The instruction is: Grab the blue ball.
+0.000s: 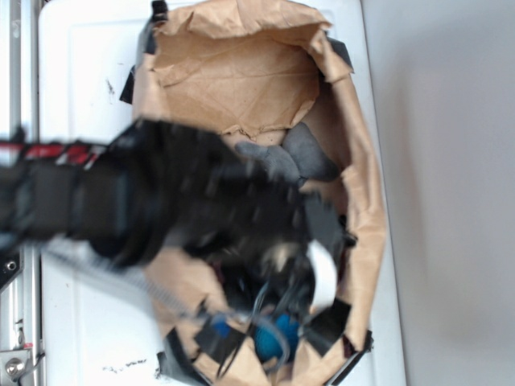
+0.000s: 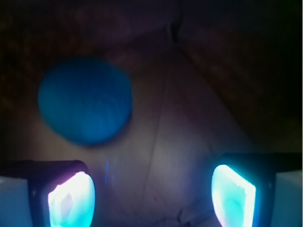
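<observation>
In the wrist view the blue ball (image 2: 85, 100) lies on the brown paper floor (image 2: 189, 142) ahead and left of the gripper (image 2: 152, 194), whose fingers (image 2: 72, 201) stand wide and empty, so shifting left before descending would centre it.

A paper bag (image 1: 354, 161) lies open on the table (image 1: 80, 64), with the ball (image 2: 85, 100) inside it on the bag's floor. The tool (image 2: 151, 194) is inside the bag too, jaws spread, the ball ahead of it and toward its left finger (image 2: 71, 198), not touching. Something gray lies in the bag beyond the arm (image 1: 161, 201).
</observation>
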`<state>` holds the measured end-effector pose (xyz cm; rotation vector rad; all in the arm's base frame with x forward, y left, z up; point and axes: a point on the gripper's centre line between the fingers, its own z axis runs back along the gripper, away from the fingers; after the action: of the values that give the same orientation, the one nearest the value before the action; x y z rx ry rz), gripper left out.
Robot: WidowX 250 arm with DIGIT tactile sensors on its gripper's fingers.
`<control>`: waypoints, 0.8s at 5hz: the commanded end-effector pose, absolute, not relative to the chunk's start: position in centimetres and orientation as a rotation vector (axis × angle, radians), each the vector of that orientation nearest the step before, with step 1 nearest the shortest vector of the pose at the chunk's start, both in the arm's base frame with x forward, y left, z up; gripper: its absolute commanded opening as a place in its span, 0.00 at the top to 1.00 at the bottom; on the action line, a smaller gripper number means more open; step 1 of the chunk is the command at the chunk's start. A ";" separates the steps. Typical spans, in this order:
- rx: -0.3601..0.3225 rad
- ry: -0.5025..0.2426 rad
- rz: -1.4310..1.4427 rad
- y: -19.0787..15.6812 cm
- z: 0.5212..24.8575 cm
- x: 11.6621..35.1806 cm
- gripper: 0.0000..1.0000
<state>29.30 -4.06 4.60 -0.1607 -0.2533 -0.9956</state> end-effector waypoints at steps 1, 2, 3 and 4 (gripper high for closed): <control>-0.245 -0.268 -1.238 -0.7 7.3 31.1 0.00; -0.226 -0.322 -1.352 -1.1 7.5 29.7 0.00; -0.179 -0.331 -1.428 -3.2 6.9 28.0 0.00; -0.171 -0.347 -1.484 -5.3 6.8 27.3 0.00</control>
<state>27.02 -4.84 5.28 -0.2168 -0.2924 -1.4248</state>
